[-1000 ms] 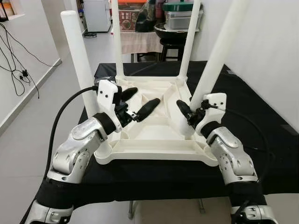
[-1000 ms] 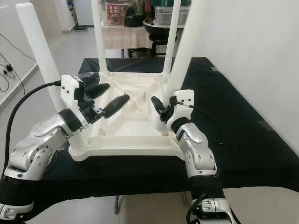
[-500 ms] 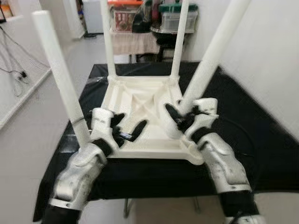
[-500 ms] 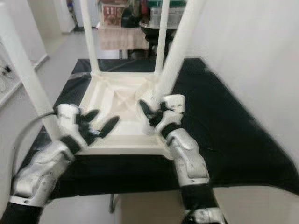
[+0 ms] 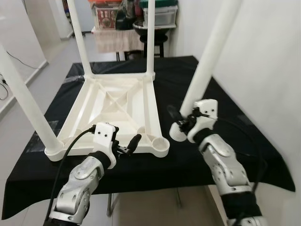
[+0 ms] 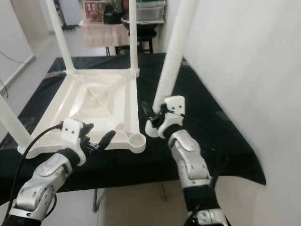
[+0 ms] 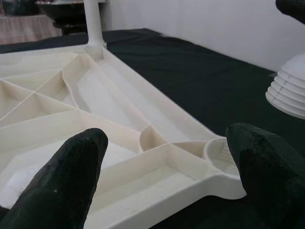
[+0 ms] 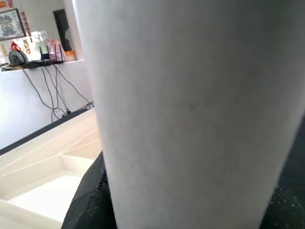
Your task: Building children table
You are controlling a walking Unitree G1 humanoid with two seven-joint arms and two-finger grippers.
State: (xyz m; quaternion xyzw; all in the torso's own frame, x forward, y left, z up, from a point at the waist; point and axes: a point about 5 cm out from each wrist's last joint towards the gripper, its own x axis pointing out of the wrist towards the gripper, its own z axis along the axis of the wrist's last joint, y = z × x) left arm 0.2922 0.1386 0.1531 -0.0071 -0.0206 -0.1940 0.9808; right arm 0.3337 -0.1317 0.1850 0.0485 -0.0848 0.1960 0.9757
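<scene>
Open left tool (image 7: pixel 167 176) left of white tabletop's (image 7: pixel 119 143) empty corner socket (image 7: pixel 221 155)

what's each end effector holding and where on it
The right end effector grips the loose leg near its ribbed bottom end. The left end effector is open, holding nothing.

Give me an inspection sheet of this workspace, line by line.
Surface: black cloth over a table.
Job's things: white tabletop upside down, three legs standing in its corners; near right socket empty; fourth leg held off the tabletop, beside that socket.
Clutter: nothing seen.
Grippers: right gripper shut on the fourth leg; left gripper open at the tabletop's near edge.
Cables: black cable along the left arm.
Surroundings: white wall on the right; storage boxes behind.
</scene>
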